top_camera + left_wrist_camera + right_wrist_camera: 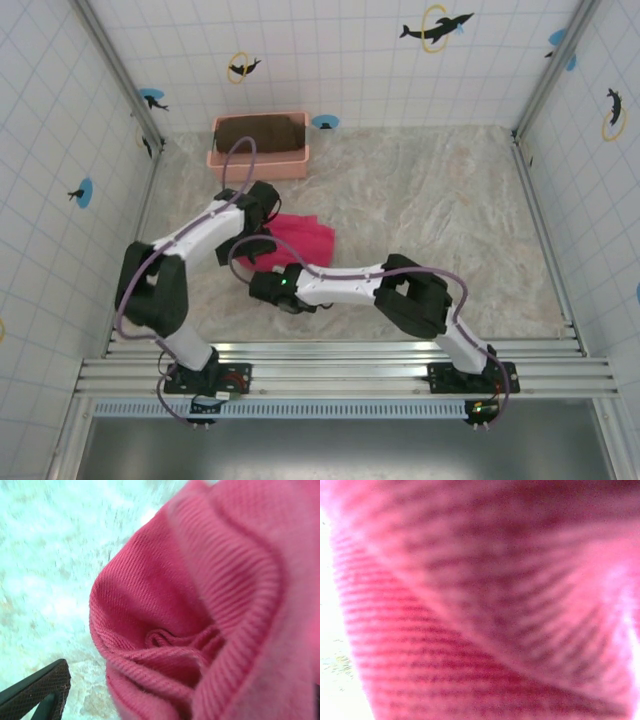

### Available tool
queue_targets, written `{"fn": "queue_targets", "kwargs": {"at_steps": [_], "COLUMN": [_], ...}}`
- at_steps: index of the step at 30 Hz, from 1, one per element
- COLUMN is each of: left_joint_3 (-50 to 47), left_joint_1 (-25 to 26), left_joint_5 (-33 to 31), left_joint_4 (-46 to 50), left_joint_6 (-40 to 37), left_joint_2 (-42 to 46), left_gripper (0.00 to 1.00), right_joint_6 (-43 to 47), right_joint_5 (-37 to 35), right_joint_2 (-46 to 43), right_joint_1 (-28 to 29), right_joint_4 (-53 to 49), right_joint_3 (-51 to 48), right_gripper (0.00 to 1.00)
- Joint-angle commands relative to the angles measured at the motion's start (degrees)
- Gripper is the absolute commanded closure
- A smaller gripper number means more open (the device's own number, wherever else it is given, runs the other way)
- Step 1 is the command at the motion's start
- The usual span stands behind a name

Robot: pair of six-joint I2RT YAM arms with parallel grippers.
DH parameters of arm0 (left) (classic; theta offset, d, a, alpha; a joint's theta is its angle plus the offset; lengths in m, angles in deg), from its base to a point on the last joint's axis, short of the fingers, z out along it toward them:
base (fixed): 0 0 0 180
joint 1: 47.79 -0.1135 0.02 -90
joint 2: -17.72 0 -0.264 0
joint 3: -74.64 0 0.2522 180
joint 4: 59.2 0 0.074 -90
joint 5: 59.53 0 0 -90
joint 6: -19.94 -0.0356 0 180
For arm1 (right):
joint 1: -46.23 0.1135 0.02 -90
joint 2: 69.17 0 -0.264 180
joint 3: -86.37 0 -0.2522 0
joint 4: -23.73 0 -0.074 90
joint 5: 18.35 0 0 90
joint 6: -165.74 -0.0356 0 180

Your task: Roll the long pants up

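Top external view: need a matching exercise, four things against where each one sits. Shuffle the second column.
Things:
1. long pants
2. pale pink basket
3. dark brown cloth
4. dolphin stickers

Places:
A. on the wall tiles
B. inside the basket
C. bunched up on the table, left of centre
D. at the table's far edge, by the back wall

Pairs: 1-C, 2-D, 3-B, 4-A
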Motion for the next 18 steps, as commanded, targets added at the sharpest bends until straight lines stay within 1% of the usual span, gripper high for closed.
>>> {"fn": "queue_targets", "kwargs": {"at_steps": [1,3,5,8,14,18], "left_joint_3": [-3.5,-6.1,-9.7,-15.6,-28.7,-37.5], "left_joint_1": [-2.7,-5.8,-8.2,-9.8,-10.0,-10.0], "left_joint_5": [-2.7,0.0,3.7,7.6,16.3,18.9], "left_joint_4": [0.3,-2.9,-7.5,-13.8,-28.5,-40.9], "left_joint_6": [-9.0,-8.3,-7.5,-4.0,6.5,12.7], "left_joint_2": [10.9,17.9,23.7,29.8,35.2,37.8], "left_gripper": [0.03,0.03,0.03,0.03,0.03,0.03], "right_joint_6": [-0.1,0.2,0.4,0.5,-0.8,-1.9], "right_joint_5": [16.8,20.5,22.6,24.4,24.4,24.7], "right_joint_2": [-2.7,-3.7,-4.1,-3.0,-0.1,0.9], "right_joint_1": [-5.9,-8.0,-9.6,-11.2,-11.4,-11.3], "right_joint_4": [-1.1,-1.5,-1.6,-2.3,-3.0,-2.8], "right_joint_3": [-3.0,-4.0,-5.1,-5.8,-6.5,-6.8], "right_gripper": [1.00,1.00,1.00,1.00,1.00,1.00]}}
